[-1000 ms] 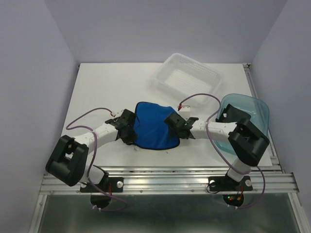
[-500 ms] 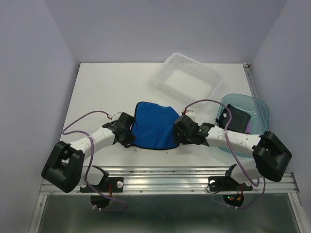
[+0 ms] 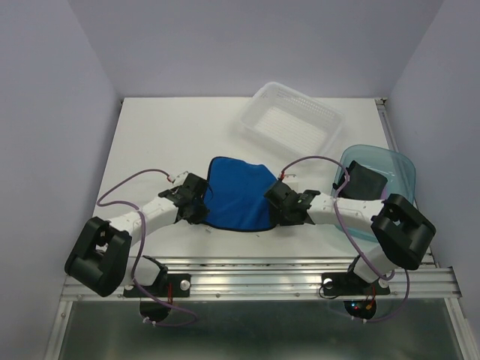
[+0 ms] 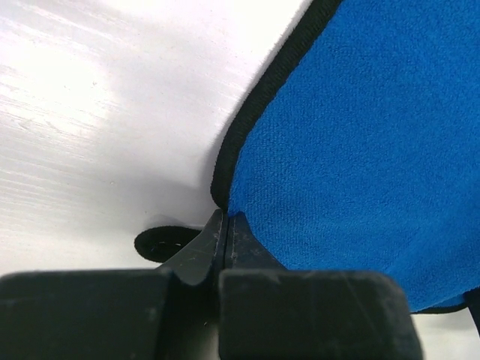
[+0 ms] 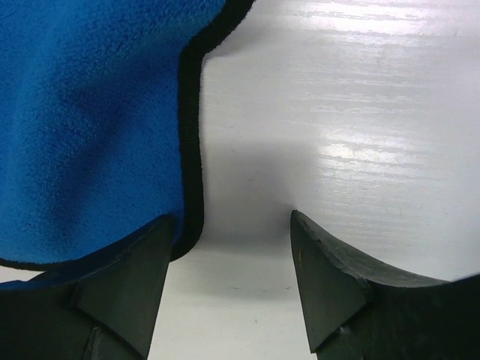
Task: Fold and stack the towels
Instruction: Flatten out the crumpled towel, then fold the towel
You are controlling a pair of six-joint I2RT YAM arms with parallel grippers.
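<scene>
While the left gripper is pressed together on only the dark hem at the left edge of the blue towel, the right gripper straddles the towel's right edge with its jaws spread. Such a thin pinch may slip. The right jaws could also close beside the hem, and one-sided lifting would drag the towel askew across the table.

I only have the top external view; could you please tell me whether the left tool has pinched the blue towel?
Observer: Yes, the left wrist view shows the left tool shut on the dark edging of the blue towel.
Operator: Thank you; has the right tool gripped its side?
Observer: No, the right tool is open, with the edging just inside one finger and bare table across the rest of the gap.
</scene>
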